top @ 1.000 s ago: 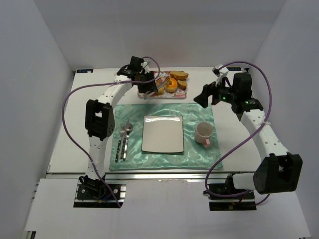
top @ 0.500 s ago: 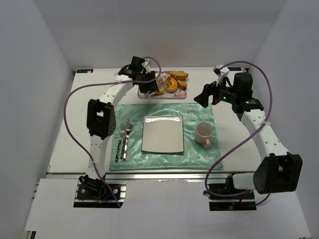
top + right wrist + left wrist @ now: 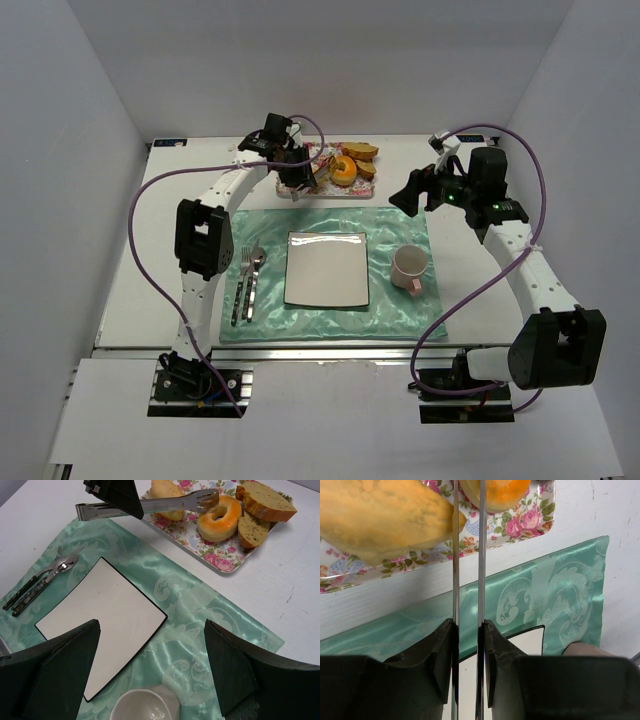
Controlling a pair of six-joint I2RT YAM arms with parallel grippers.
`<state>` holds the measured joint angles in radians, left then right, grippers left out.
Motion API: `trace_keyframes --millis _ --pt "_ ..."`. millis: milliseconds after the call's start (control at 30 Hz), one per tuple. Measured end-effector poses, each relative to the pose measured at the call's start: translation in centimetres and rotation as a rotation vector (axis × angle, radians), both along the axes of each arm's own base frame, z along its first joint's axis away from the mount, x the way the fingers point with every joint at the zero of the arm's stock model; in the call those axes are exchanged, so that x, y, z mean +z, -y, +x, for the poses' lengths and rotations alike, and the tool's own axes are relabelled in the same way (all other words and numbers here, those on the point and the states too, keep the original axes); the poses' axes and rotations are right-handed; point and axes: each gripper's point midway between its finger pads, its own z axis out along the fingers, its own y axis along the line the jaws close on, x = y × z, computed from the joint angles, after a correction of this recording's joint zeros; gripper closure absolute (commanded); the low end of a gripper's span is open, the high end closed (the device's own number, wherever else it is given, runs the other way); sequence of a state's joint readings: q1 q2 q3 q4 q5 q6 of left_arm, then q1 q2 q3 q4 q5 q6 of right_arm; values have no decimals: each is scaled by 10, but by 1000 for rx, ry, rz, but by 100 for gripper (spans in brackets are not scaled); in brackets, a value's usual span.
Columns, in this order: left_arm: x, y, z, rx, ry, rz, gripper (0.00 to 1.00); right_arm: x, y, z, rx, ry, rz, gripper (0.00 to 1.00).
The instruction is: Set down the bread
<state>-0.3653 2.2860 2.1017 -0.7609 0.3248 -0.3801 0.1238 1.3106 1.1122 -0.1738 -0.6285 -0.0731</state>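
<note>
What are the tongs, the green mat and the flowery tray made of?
The tongs look like metal, probably steel, because they are silvery-grey and shiny. The green mat looks like cloth, maybe satin. It is glossy, with a woven swirl pattern and soft ripples. The flowery tray is harder to tell, perhaps plastic or coated metal. It is smooth, with printed pink roses and a thin raised rim.

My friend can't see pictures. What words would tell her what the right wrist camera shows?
Metal tongs in the left gripper reach over a flowery tray, tips by the ring-shaped bread. Nearer lie a white square plate on a green mat, cutlery and a cup, between the open jaws of the right gripper.
</note>
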Motion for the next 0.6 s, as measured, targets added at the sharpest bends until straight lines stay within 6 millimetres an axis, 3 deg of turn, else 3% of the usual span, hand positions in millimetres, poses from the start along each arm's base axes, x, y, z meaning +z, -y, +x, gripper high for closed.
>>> trace_keyframes --millis 167,333,433,600 --pt "9 5 6 0 39 -23 89 -2 -1 -2 2 -8 6 11" --pt "34 5 2 3 93 -53 91 0 0 -3 1 -5 7 11" --pt "57 1 -17 -9 122 -81 93 1 0 -4 2 0 7 11" --pt "102 -9 -67 -68 191 -136 94 1 0 -4 2 1 7 11"
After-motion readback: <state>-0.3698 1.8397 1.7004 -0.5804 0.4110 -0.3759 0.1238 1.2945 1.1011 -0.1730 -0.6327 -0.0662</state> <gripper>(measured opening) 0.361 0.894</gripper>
